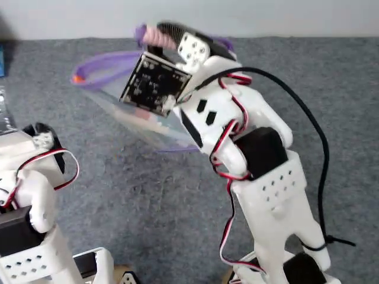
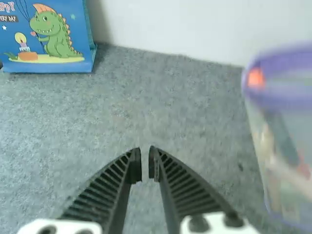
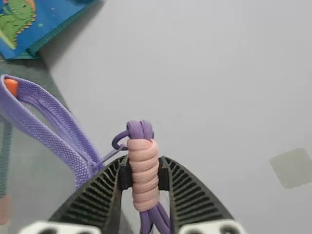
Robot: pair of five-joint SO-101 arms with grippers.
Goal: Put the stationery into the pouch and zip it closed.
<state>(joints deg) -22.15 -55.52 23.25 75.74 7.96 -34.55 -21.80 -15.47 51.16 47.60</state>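
Right end effector (image 3: 144, 171) clamps pull cord (image 3: 142, 153)

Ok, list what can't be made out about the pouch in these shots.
- Contents: in the high view the right arm covers much of the pouch. In the left wrist view the pouch is blurred and cut off by the edge.
- Zip travel: in the high view the arm hides one end of the purple rim.
- Pull cord: the right wrist view's edge cuts off its lower end.
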